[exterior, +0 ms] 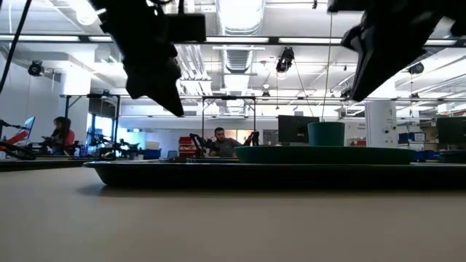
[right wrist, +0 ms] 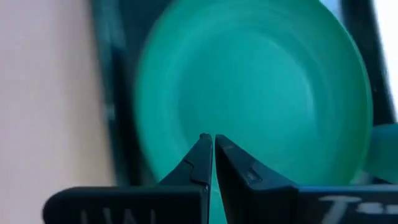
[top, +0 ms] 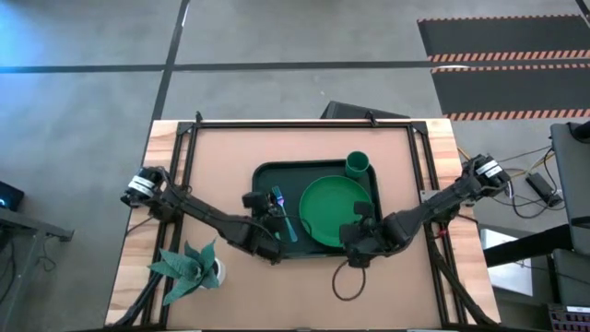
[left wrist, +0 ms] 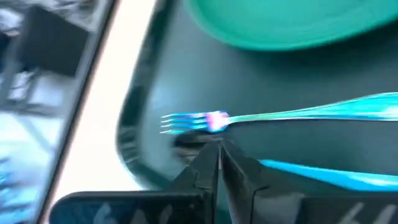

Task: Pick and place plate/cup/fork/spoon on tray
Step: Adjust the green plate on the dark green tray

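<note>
Fork (left wrist: 273, 115), handle cut off in the left wrist view, is seen lying flat on tray (top: 267, 180) beside plate (top: 334, 210), tines toward the tray's left rim; both claws, left (left wrist: 219, 149) and right (right wrist: 213, 144), clenched empty.

The dark green tray (top: 261, 175) lies flat at the table's middle. On its right half sits the round bright green plate (top: 330, 207); the small green cup (top: 358, 165) stands upright at its far right corner. The blue-handled fork (top: 282, 210) lies on the tray's left half, tines pointing far.
</note>
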Available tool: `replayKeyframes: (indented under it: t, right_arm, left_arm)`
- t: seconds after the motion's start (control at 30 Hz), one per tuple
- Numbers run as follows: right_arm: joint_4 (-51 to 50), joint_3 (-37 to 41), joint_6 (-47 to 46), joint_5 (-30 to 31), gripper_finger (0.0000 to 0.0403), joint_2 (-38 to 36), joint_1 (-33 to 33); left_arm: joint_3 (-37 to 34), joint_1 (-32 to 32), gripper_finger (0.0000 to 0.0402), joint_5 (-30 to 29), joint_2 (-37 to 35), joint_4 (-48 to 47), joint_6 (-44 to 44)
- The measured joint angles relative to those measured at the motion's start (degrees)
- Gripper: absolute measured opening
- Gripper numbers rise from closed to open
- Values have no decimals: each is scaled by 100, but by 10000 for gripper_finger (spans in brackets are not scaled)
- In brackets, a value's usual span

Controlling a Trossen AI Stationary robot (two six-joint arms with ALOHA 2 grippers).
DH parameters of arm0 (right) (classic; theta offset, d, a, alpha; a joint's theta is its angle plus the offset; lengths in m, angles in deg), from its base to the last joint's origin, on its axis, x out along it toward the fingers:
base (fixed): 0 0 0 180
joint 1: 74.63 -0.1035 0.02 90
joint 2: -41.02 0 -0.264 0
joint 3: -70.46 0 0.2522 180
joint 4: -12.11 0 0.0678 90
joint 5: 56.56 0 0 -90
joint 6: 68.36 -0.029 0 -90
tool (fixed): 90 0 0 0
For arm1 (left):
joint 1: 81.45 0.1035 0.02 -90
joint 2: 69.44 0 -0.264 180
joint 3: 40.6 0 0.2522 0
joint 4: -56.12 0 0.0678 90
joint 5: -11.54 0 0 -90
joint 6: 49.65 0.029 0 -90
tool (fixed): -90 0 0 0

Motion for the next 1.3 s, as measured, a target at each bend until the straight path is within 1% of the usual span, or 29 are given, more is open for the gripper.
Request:
replayKeyframes:
  t: [0.13, 0.2, 0.27, 0.33, 0.4, 0.5, 0.57, 0.67, 0.77, 0.87, 0.93, 1.07, 1.2, 1.3]
  right_arm:
    - [22, 269, 152, 23, 8, -9, 461]
    - [101, 360, 356, -19, 8, -9, 776]
    - [291, 378, 675, -151, 8, -9, 1109]
    - [642, 369, 1111, -520, 8, -35, 1472]
    - [948, 297, 1541, -1034, 8, -73, 1837]
    - [1091, 76, 1835, -1665, 8, -198, 2344]
    - [1076, -110, 1921, -1866, 8, -312, 2585]
    - [1122, -455, 2089, -1967, 8, -551, 2746]
    - [1346, -839, 2261, -2113, 8, -763, 2798]
    - [1527, -1214, 2520, -2666, 8, -807, 2916]
    - [1532, -1419, 2639, -2989, 8, -725, 3025]
    - [1533, -1617, 2581, -3582, 8, -382, 3275]
    - [1528, -1775, 2507, -3716, 8, 196, 3323]
    - [1532, -2035, 2508, -4162, 8, 702, 3312]
  left_arm:
    - [-143, 442, 0, -102, -177, -535, -257]
    - [-248, 709, 0, -93, -363, -610, -210]
    - [-300, 984, 0, -63, -617, -590, 17]
    - [-328, 1261, 0, 56, -929, -571, 321]
    - [-328, 1546, 0, 335, -1322, -523, 625]
    - [-335, 1964, 0, 934, -1983, -519, 784]
    - [-355, 2166, 0, 1153, -2429, -499, 789]
    - [-367, 2326, 0, 1303, -3017, -277, 773]
    - [-438, 2402, 0, 1519, -3489, 238, 752]
    - [-621, 2404, 0, 1575, -3830, 811, 876]
    - [-678, 2416, 0, 1571, -3959, 906, 1021]
    - [-728, 2479, 0, 1545, -4100, 909, 1325]
    - [-746, 2566, 0, 1544, -4218, 733, 1567]
    - [-748, 2601, 0, 1535, -4324, 521, 1596]
